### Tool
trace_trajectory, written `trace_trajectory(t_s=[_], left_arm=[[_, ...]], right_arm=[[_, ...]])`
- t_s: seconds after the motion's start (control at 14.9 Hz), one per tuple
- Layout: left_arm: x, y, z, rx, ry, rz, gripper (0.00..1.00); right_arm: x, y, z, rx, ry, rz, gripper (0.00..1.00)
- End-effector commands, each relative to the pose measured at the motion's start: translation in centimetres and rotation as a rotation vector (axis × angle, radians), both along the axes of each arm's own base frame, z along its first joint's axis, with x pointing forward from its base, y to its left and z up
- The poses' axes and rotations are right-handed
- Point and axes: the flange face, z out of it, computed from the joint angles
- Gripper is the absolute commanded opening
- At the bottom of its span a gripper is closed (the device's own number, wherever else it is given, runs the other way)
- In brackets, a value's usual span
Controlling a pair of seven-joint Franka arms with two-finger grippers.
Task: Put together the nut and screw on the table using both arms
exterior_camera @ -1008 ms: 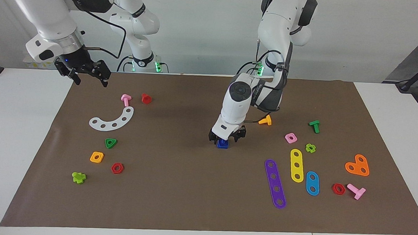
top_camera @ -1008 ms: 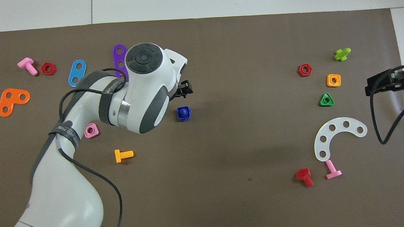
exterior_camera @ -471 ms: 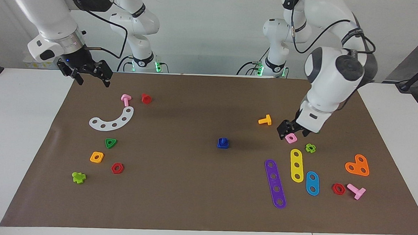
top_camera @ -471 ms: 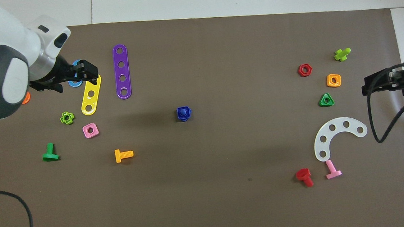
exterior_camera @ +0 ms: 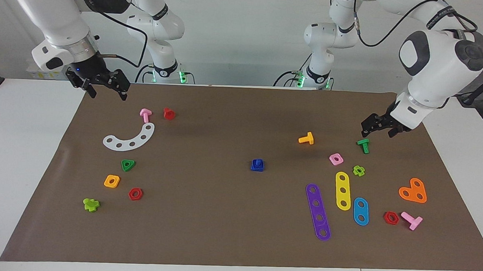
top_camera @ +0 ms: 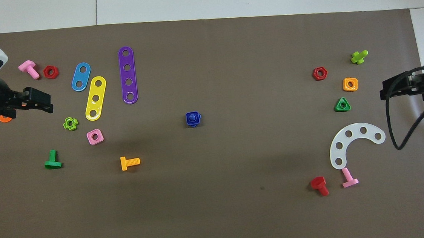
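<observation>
Nut point(exterior_camera: 257, 166) and screw point(exterior_camera: 257, 162) sit joined mid-worktop point(exterior_camera: 221, 232), well apart from both jaws. Likely light, stiff, slick plastic; best pinched across the nut's flat sides. Left gripper point(exterior_camera: 379, 126) and right gripper point(exterior_camera: 103, 85) hang empty, jaws parted.

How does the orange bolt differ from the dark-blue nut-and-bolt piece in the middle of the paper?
The orange bolt lies on its side with its threaded stem bare; the dark-blue bolt stands stem-up with the dark-blue nut seated around it. The orange one lies nearer to the robots and toward the left arm's end; the blue pair sits mid-sheet. Both rest on the brown paper, touched by no gripper.
</observation>
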Motion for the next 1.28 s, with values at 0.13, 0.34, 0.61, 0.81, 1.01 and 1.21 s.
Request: trace_trajectory(t_s=[0.13,0.34,0.61,0.81,1.01,1.21], left_arm=[[-2.5,-0.2,2.8,0.05,-0.042,-0.032,1.0],[-2.6,-1.0,4.5,0.056,-0.05,-0.055,1.0],[-2.6,-1.3,4.8,0.054,-0.058,-0.109,1.0],[-2.3,-0.8,5.0,0.053,-0.074,-0.123,1.0],[-2.4,-0.9,5.1,0.053,-0.072,-0.128,1.0],[-2.4,-0.9,5.0,0.052,-0.074,-0.152,1.0]], right_arm=[[-0.5,0.0,0.0,0.021,0.003,-0.01,1.0],[-0.5,0.2,0.0,0.013,-0.003,-0.004,1.0],[-0.4,0.1,0.0,0.014,-0.005,0.002,1.0],[-0.4,0.1,0.0,0.015,-0.005,0.0,1.0],[-0.4,0.1,0.0,0.013,-0.005,0.001,1.0],[-0.4,0.1,0.0,0.015,-0.005,0.0,1.0]])
